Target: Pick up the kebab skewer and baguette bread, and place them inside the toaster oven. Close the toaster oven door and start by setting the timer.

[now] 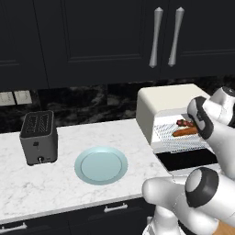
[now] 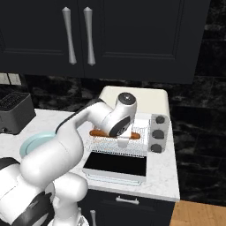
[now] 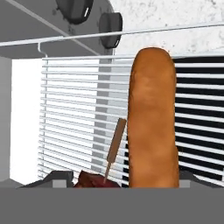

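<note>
The cream toaster oven stands with its door folded down flat. On its wire rack lies the long orange-brown baguette. The kebab skewer lies beside it, its dark red chunks at the bottom of the hand view. My gripper hovers just over the rack at the oven's mouth and is open. Its tips stand wide on either side of the two foods, gripping neither. In both base views my wrist hides the fingers.
Round grey knobs run down the oven's right side. A pale blue plate sits bare on the marble counter left of the oven. Further left is a dark slot toaster. Dark cabinets hang overhead.
</note>
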Available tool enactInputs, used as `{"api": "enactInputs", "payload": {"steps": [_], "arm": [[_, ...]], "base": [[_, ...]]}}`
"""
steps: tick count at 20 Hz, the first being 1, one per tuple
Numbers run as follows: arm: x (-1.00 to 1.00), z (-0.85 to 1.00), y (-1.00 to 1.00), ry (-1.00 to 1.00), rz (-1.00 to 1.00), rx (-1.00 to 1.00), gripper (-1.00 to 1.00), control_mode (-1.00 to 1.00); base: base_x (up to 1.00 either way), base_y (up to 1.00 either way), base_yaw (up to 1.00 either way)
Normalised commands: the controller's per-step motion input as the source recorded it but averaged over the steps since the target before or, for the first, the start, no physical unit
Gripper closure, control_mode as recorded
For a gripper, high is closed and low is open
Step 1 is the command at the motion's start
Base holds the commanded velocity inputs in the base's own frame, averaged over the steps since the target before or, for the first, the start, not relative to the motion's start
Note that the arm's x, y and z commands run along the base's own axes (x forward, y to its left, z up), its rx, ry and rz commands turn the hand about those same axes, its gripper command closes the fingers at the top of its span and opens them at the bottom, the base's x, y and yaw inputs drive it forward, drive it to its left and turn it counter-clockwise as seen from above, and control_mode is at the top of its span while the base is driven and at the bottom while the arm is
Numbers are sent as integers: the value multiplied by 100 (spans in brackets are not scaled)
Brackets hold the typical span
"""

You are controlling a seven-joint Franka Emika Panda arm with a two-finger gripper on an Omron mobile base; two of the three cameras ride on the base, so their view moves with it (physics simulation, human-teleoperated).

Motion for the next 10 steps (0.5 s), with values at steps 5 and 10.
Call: {"api": "enactInputs", "payload": {"steps": [5,10], "arm": [[4,-39,-25,0,0,0,100,-100],[41,-3,-6,0,0,0,100,-100]], "base": [[0,0,0],[0,0,0]]}}
